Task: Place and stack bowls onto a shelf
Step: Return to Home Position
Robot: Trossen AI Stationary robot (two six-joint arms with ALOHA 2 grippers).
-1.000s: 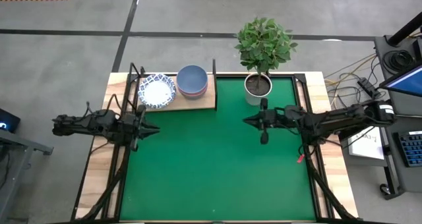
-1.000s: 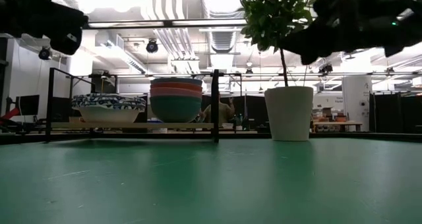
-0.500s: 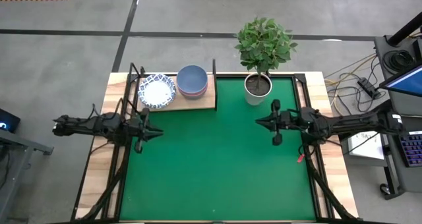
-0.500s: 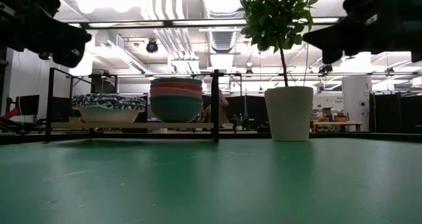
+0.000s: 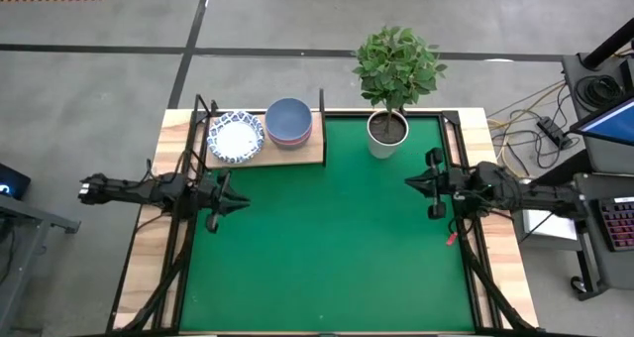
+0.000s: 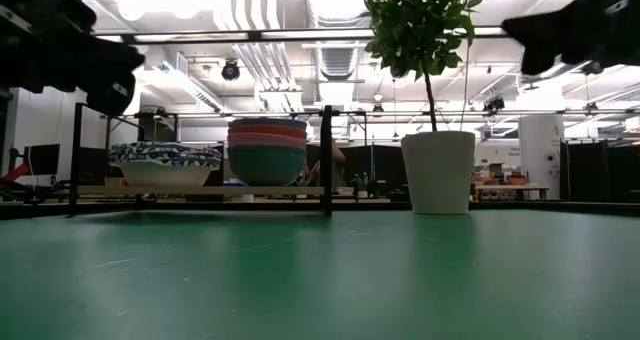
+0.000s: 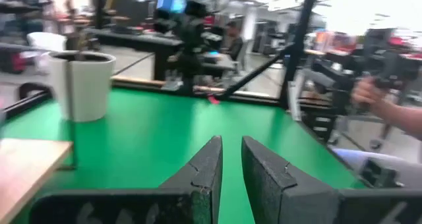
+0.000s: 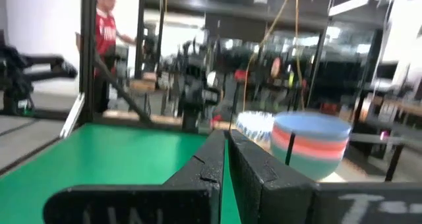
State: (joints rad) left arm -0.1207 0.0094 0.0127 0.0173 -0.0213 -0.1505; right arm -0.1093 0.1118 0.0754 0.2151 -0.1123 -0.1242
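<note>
The shelf (image 5: 297,151) stands at the far left of the green mat. On its board sit two stacks of bowls: white ones with blue patterned rims (image 5: 236,137) on the left, and a coloured stack topped by a grey-blue bowl (image 5: 289,121) beside it. In the low view the patterned stack (image 6: 165,163) is lower than the coloured stack (image 6: 267,152). My left gripper (image 5: 238,205) hovers shut over the mat's left edge, nearer than the shelf. My right gripper (image 5: 408,183) hovers shut near the right edge. Both hold nothing. The right wrist view shows the coloured stack (image 8: 310,145) far ahead.
A white pot with a leafy plant (image 5: 386,131) stands at the far edge, right of the shelf. The green mat (image 5: 327,248) lies between the arms. Beyond the table, a person's hand (image 7: 379,95) and a person in red (image 8: 105,26) show.
My right gripper has drawn back toward the table's right edge, away from the plant pot. My left gripper has drifted a little toward the near edge and slightly down. The bowls and shelf have not moved.
</note>
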